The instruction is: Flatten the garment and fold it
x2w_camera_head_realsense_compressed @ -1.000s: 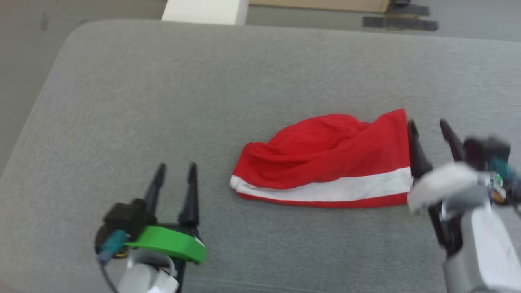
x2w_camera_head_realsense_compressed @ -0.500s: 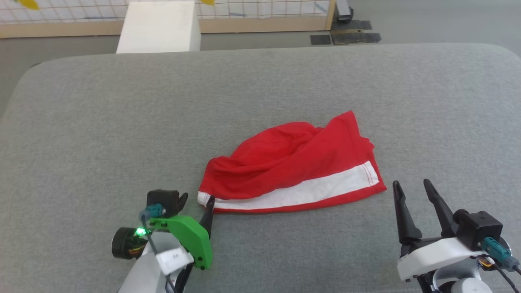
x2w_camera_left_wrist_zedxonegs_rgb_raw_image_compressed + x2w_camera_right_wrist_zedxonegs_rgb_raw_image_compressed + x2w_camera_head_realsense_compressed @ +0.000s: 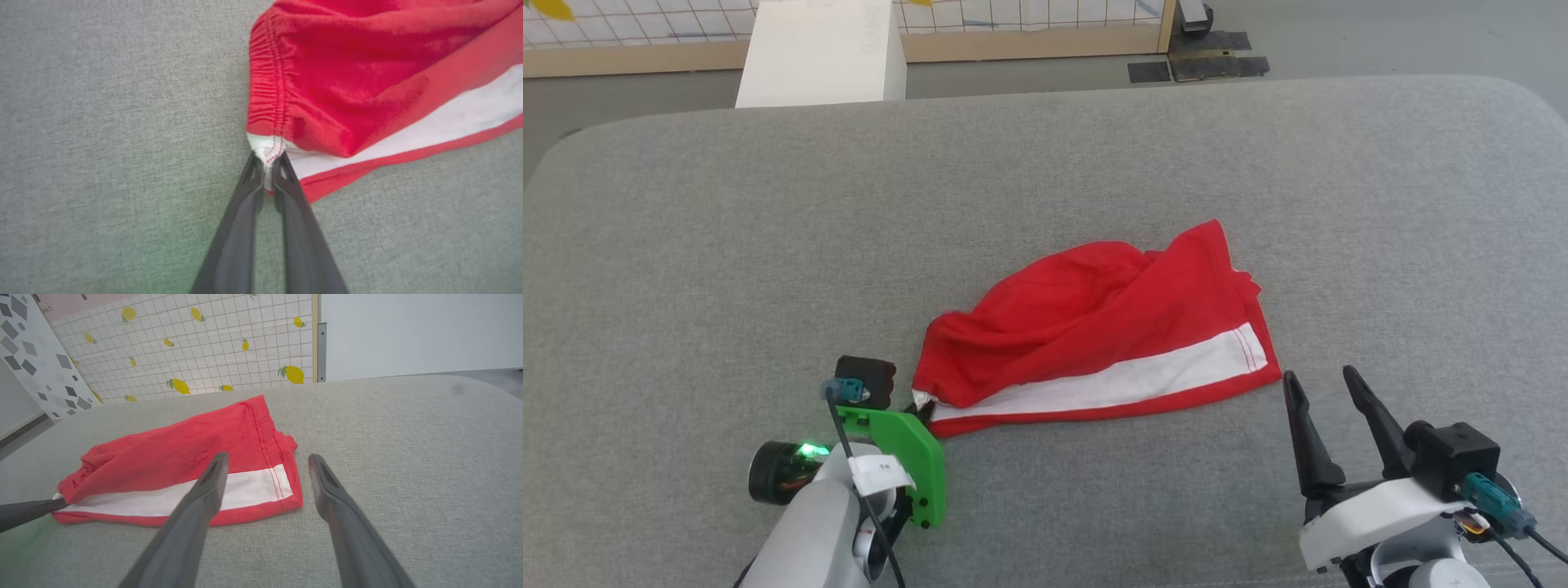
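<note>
The red garment [image 3: 1103, 318] with a broad white stripe lies bunched on the grey cushion [image 3: 1045, 180], folded over with its stripe along the near edge. My left gripper [image 3: 267, 161] is shut on the white trim at the garment's [image 3: 347, 77] near-left waistband corner; in the head view that left gripper [image 3: 921, 406] sits at the corner. My right gripper [image 3: 1319, 382] stands open just off the near-right corner, touching nothing. In the right wrist view the right gripper [image 3: 267, 459] points at the garment's [image 3: 184, 453] hem end.
A white box [image 3: 817, 53] stands on the floor beyond the cushion's far edge, before a tiled lemon-print panel [image 3: 196, 343]. Dark floor mats [image 3: 1196, 67] lie at the far right. Bare grey cushion surrounds the garment on all sides.
The head camera shifted. My left gripper reached the garment's near-left corner and shut on the white trim. The right gripper drew back from the garment's right edge toward the near side.
</note>
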`<state>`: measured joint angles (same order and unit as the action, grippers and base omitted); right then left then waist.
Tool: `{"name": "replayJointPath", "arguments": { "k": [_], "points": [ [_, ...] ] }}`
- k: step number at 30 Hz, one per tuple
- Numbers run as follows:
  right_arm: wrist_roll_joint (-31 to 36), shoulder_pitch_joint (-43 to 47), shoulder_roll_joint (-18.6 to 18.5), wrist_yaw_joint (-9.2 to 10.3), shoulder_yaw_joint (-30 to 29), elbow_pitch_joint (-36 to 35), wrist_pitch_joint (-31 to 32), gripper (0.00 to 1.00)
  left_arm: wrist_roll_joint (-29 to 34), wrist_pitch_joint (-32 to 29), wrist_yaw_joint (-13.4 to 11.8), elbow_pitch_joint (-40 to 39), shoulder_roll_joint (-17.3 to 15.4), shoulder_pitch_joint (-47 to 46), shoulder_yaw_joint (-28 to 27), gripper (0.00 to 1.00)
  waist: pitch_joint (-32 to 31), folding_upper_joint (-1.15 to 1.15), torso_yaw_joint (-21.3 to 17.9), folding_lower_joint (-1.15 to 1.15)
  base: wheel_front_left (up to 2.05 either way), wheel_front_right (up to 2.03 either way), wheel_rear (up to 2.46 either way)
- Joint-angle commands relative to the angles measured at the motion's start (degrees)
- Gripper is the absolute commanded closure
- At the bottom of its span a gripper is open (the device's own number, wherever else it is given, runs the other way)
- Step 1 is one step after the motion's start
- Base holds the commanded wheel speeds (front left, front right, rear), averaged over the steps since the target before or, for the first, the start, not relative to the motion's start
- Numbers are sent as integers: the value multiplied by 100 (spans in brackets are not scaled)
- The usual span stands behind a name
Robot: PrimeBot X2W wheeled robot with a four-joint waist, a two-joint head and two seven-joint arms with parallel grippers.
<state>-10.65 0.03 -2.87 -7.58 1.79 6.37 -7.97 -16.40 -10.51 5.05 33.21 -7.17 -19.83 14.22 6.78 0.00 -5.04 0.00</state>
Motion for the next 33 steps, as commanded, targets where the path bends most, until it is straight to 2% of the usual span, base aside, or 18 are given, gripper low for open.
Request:
{"name": "replayJointPath", "arguments": {
  "k": [1,9,19,24,29,31,33],
  "points": [
    [-14,-64,-1,9,31,20,41,0,-66,-21,45,30,-12,-78,33,100,-16,0,15,0,0,0,0],
    [159,-518,-1,9,-58,433,654,0,-183,133,115,-61,11,-35,144,100,-40,0,92,0,0,0,0],
    [289,-2063,-1,9,-420,2230,2142,0,-233,195,129,-264,107,-190,298,100,289,0,364,0,0,0,0],
    [419,-2587,-1,9,-390,2918,2541,0,-259,223,138,-300,137,-308,363,100,430,0,490,0,0,0,0],
    [255,-2780,-1,9,-159,3316,2692,0,-299,273,140,-281,148,-350,387,100,465,0,534,0,0,0,0],
    [211,-2800,-1,9,-70,3364,2599,52,-314,285,136,-264,146,-354,390,100,463,0,531,0,0,0,0],
    [197,-2803,-1,9,61,3421,2561,62,-332,300,129,-247,136,-349,386,100,450,0,515,0,0,0,0]
  ]
}}
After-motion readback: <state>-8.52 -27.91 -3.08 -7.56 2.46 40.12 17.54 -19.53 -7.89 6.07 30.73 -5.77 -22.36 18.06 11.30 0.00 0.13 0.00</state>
